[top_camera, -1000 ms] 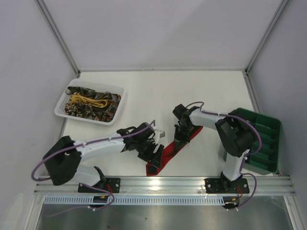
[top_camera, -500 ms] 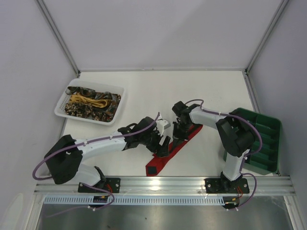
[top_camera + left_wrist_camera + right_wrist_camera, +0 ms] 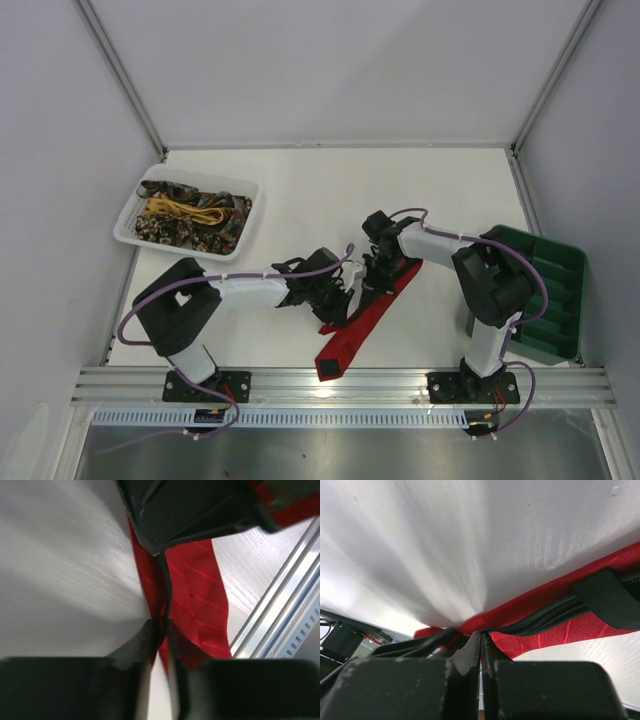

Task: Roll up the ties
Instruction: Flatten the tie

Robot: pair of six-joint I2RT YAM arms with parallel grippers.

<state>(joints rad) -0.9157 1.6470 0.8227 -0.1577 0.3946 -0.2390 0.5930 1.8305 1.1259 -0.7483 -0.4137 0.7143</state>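
**A:** Which step do we show here?

**B:** The start of the roll, as we judge it. Nearest us, the red tie [image 3: 345,338] lies flat on the table [image 3: 300,190]. Its wide end is just beside the rail [image 3: 400,381], and it runs diagonally away to the right. Midway along it, the left gripper [image 3: 338,303] has its jaws drawn nearly together on the tie's edge. Just beyond, the right gripper [image 3: 370,283] is clenched on the fabric too. Farthest, at the left, the other ties [image 3: 190,215] wait in the white basket [image 3: 133,224].

**A:** What does the next move call for?

**B:** We would keep one grip as an anchor and turn an end over itself, tightly, so the coil does not slacken.

**A:** What differs from a second ago?

**B:** The left arm has reached further right and its jaws have narrowed from wide. The tie's near end lies straighter and closer to the rail.
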